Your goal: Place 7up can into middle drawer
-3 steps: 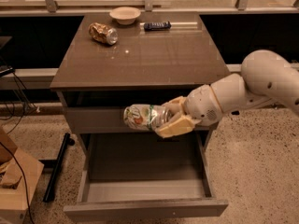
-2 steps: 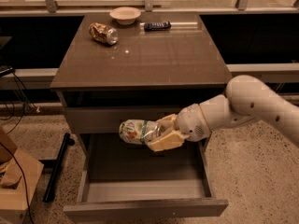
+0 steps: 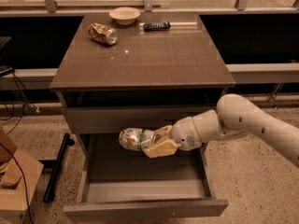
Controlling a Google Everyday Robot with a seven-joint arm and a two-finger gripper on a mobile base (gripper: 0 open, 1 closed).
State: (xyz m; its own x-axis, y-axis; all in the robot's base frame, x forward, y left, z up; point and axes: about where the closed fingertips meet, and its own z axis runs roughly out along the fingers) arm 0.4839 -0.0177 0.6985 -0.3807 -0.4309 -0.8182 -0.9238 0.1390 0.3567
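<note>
Gripper: we see the gripper [image 3: 157,142] at the end of the white arm [image 3: 243,122], which reaches in from the right. It sits just below the closed upper drawer [image 3: 117,120] and above the open one.
Jaws: they are clamped on 1 end of the 7up can [image 3: 134,139], with 1 tan finger [image 3: 161,149] under it and the other over it. We see nothing else in the grip.
7up can: it lies on its side in the grip, pointing left. It is in the air over the back half of the middle drawer [image 3: 140,209] and is clear of the drawer floor.
Middle drawer: it is pulled well out, and its shallow tray is open to the can from above.
Done: we judge that 2 steps are behind us, since the can is grasped and has been carried over the drawer.
Left: we count 2 steps, which are lowering the can onto the tray and letting go. After that the arm has to come out.
Progress: we put it at well past halfway, because only the set-down remains.
Watch: a can released on its side may roll toward a side wall, so we would lower it close to the floor first.
Tabletop: a gold-brown can [image 3: 103,33], a pale bowl [image 3: 124,15] and a dark flat object [image 3: 157,26] rest near the back edge, and none is part of the task.
</note>
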